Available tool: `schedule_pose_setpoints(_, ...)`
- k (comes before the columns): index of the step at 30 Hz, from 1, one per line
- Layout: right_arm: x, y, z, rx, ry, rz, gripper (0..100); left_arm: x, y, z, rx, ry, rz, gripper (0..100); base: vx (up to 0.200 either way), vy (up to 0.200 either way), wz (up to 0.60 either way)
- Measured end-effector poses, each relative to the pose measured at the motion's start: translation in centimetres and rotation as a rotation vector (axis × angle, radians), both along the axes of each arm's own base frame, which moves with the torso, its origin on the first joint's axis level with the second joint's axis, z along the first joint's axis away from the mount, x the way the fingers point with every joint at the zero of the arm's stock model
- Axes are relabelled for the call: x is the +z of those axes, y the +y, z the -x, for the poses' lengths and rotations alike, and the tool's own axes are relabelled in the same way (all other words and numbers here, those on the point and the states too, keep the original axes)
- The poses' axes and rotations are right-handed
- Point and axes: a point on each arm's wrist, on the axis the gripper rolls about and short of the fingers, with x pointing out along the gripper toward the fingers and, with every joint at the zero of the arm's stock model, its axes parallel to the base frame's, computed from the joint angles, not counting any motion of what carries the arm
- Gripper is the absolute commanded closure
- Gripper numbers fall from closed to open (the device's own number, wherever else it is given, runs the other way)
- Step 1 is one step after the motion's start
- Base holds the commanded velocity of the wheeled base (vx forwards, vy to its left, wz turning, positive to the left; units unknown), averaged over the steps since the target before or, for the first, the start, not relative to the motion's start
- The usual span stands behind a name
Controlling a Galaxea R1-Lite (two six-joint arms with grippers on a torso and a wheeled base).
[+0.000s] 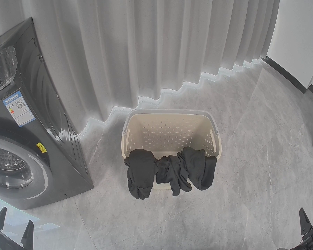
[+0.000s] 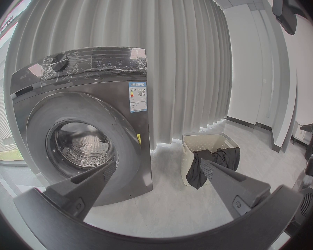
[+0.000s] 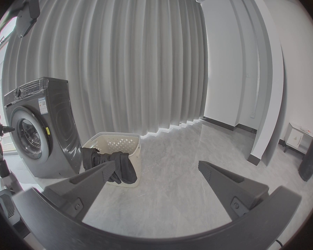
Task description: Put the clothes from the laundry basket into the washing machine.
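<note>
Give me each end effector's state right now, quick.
Left end effector: open, holding nothing.
Right end effector: open, holding nothing.

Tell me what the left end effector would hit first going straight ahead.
Likely a front corner of the washing machine, or the floor between it and the laundry basket; depth is unclear.

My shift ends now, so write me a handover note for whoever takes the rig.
Left gripper: open, empty, low by the washing machine.
Right gripper: open, empty, low, right of the laundry basket.
Dark clothes hang over the basket's near rim, on the floor right of the machine.
Done: nothing in the drum yet.
Left: grasp the clothes, carry them into the drum.
</note>
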Motion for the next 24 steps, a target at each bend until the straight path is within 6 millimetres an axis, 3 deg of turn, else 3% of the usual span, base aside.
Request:
schedule_pose_setpoints(10, 0.00, 0.00, 0.00, 0.000, 0.000, 0.000, 0, 0.00, 0.00, 0.00, 0.000, 0.000, 0.000, 0, 0.000, 0.000, 0.00)
schedule_pose_setpoints(22, 0.00, 0.00, 0.00, 0.000, 0.000, 0.000, 0, 0.00, 0.00, 0.00, 0.000, 0.000, 0.000, 0, 0.200, 0.000, 0.00)
schedule_pose_setpoints(24, 0.00, 0.00, 0.00, 0.000, 0.000, 0.000, 0, 0.00, 0.00, 0.00, 0.000, 0.000, 0.000, 0, 0.000, 0.000, 0.00)
